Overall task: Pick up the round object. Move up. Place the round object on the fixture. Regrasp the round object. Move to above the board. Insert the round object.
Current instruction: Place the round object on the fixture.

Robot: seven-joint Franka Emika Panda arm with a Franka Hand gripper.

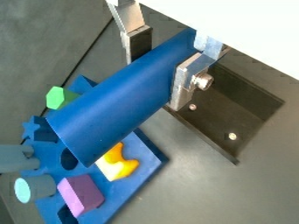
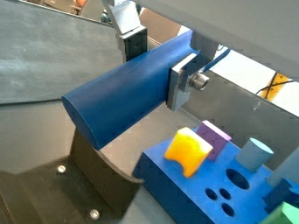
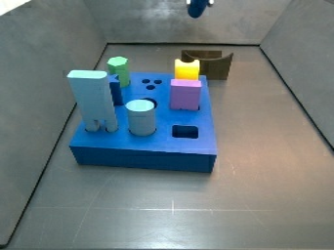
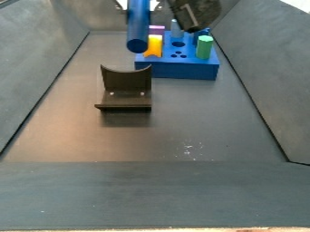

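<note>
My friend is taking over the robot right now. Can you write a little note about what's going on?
Gripper: shut on the long dark blue cylinder peg, held high in the air.
Small dark brown cradle fixture: empty on the floor.
Large blue board: yellow, purple, green and pale blue pieces standing in it.
Done: peg picked up and lifted.
Left: set it on the fixture, regrasp, move above the board, insert.

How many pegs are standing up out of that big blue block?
6 on the board: pale blue block, green cylinder, pale blue cylinder, purple block, yellow piece, dark blue star. The gripper, raised high, holds the round object.
</note>
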